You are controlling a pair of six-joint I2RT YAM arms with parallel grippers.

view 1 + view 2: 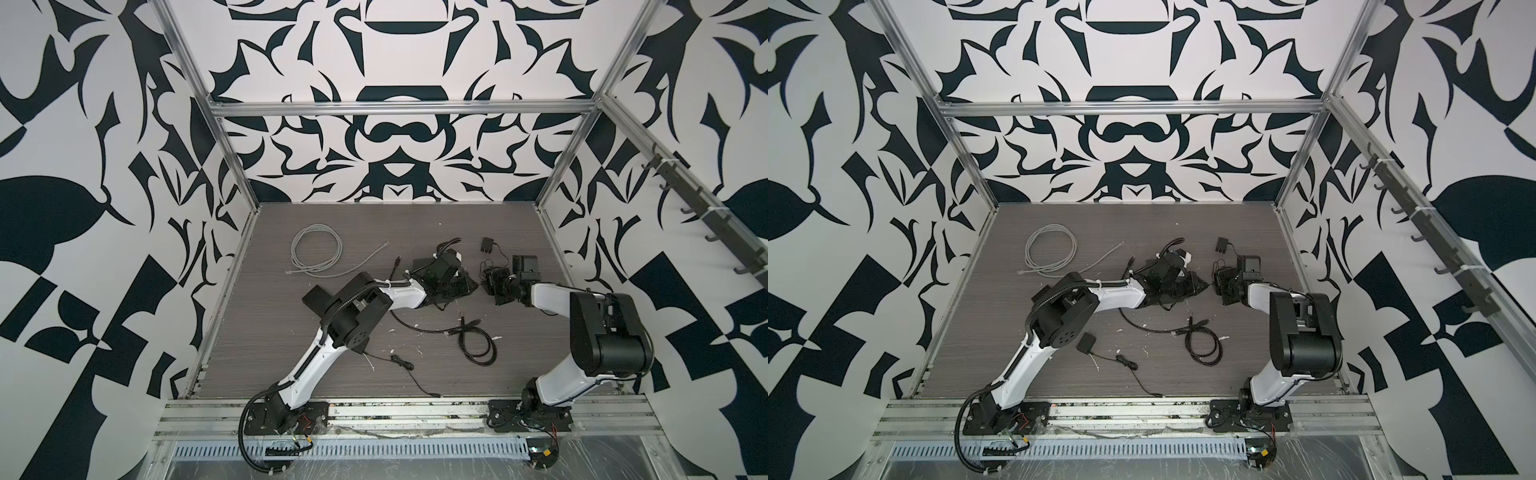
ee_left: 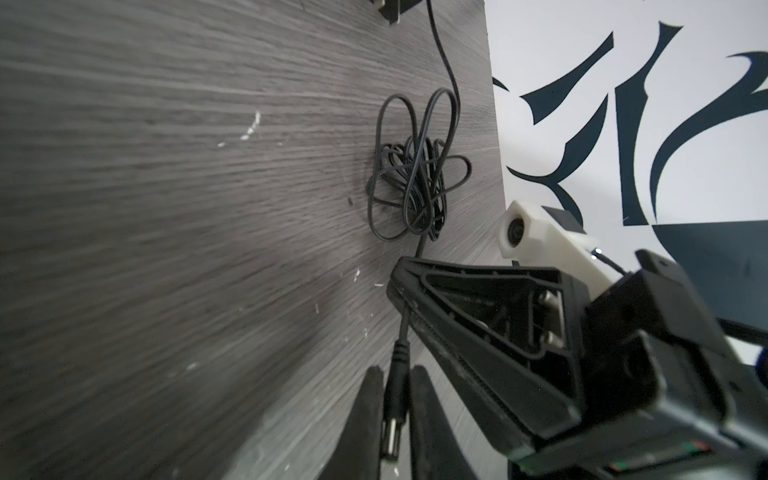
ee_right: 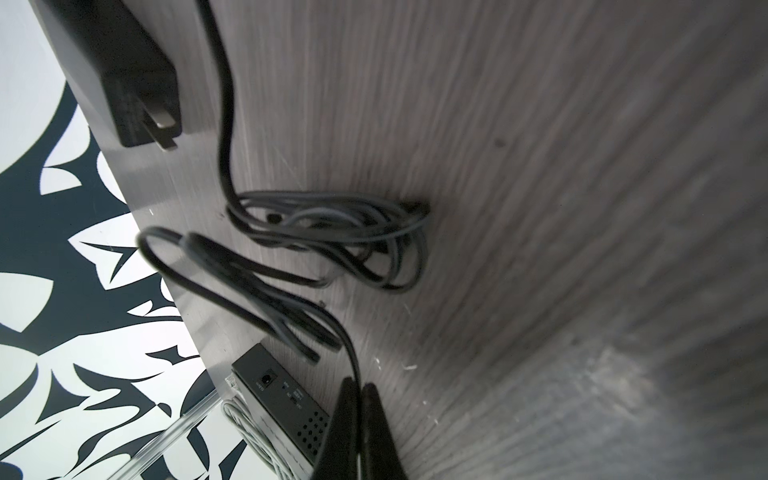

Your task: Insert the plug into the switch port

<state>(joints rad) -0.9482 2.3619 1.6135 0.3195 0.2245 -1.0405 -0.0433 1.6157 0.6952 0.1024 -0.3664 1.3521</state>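
1. Plug (image 2: 392, 415): small, light and rigid, with a smooth metal tip that is likely slippery; trailing cord (image 2: 402, 324) thin and limp, so no help for pushing; best taken on the black sleeve behind the tip, with the tip left bare for the port
2. Left gripper (image 2: 395, 374) drawn in narrow around the plug; fingers (image 2: 365, 424) against both sides of the sleeve as far as shows; metal tip pointing back toward the wrist; firmness of the pinch not to be told
3. Right gripper (image 3: 359, 388) pinched fully together on the cord just beyond the plug, nearly tip to tip with the left one; rest of the cord running on to a loose bundle (image 2: 415, 187) on the table (image 2: 166, 208) and then to an adapter (image 3: 137, 83)
4. Switch (image 3: 286, 409) flat on the table just beside the right gripper, well in from the table's edges; small round port (image 3: 266, 379) on the side face that shows; plug and port apart, not yet lined up
5. Probably needs a turn of the plug first, with the tip facing away; beware the cord tugging sideways and the smooth sleeve slipping under a push
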